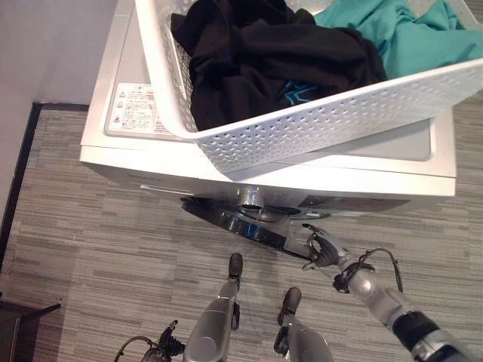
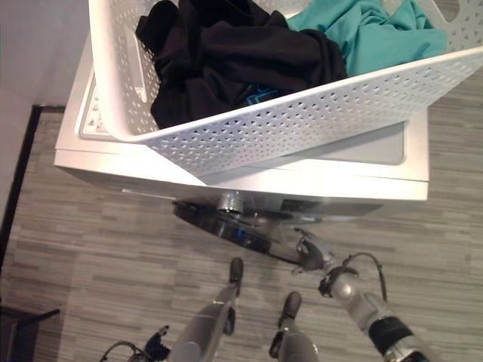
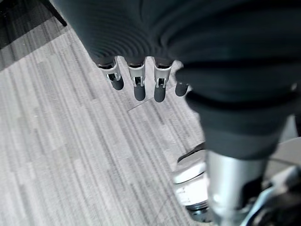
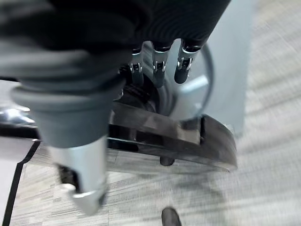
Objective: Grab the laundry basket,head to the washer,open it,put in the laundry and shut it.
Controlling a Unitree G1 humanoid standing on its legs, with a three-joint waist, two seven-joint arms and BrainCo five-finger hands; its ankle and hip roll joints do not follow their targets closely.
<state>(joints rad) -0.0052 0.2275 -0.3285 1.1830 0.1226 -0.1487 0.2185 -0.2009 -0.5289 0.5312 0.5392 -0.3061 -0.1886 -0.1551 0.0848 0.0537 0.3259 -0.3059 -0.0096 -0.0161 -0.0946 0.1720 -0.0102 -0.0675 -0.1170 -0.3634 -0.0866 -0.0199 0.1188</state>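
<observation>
A white perforated laundry basket [image 1: 317,121] fills the upper part of the left eye view, resting on the flat top of a white washer [image 1: 121,151] and jutting past its front edge. Inside lie a heap of black clothes [image 1: 272,60] toward the upper centre and a teal garment [image 1: 392,34] at the upper right.

Just below the basket, at centre frame, the washer's dark round door [image 1: 234,219] stands partly swung out from the machine's front face, with its long edge running from centre left down toward the lower right. Grey striped floor [image 1: 98,256] spreads across the lower half.

The right hand [image 1: 323,246] reaches in from the lower right and sits at the free, right-hand end of the door's rim. In the right wrist view its fingers [image 4: 160,75] hang fairly straight and loose in front of the door opening, curled round nothing (a relaxed, unclenched hand), with the dark door edge just below them.

The left hand [image 3: 138,82] appears in the left wrist view, fingers straight and slack over bare floor, holding nothing.

The door appears only part way open, so the opening step seems still in hand. The right hand is clearly the nearer one; the door's free edge lies just to its left, and swinging it wider would probably mean drawing that edge away from the washer's front
</observation>
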